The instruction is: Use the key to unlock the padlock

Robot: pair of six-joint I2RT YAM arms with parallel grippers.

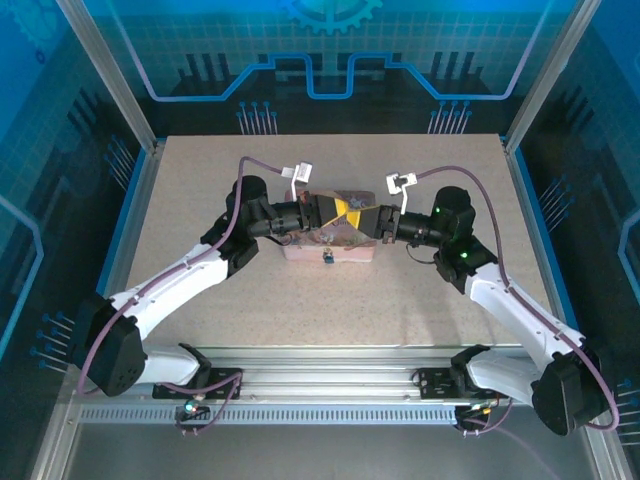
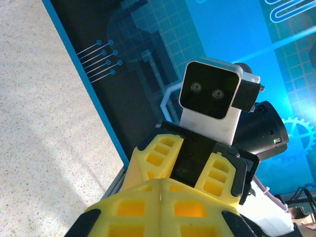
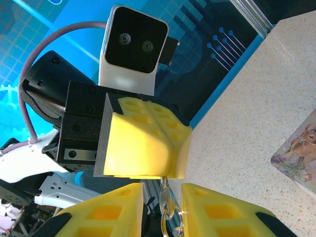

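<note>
Right claw [image 3: 163, 197] up close has its yellow fingers parted, so it's released, with the shiny little metal rings [image 3: 166, 193] sitting in the gap. Left claw [image 3: 148, 165] opposite looks clenched on the rings' far end. Both meet over the pink tin [image 1: 342, 246] mid-counter [image 1: 200, 200]. Tiny dark speck touching the tin's front edge looks like the padlock [image 1: 327, 257].

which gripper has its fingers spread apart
The right gripper: its yellow fingers stand apart with small metal rings in the gap, while the left gripper has its fingers pressed together.
</note>
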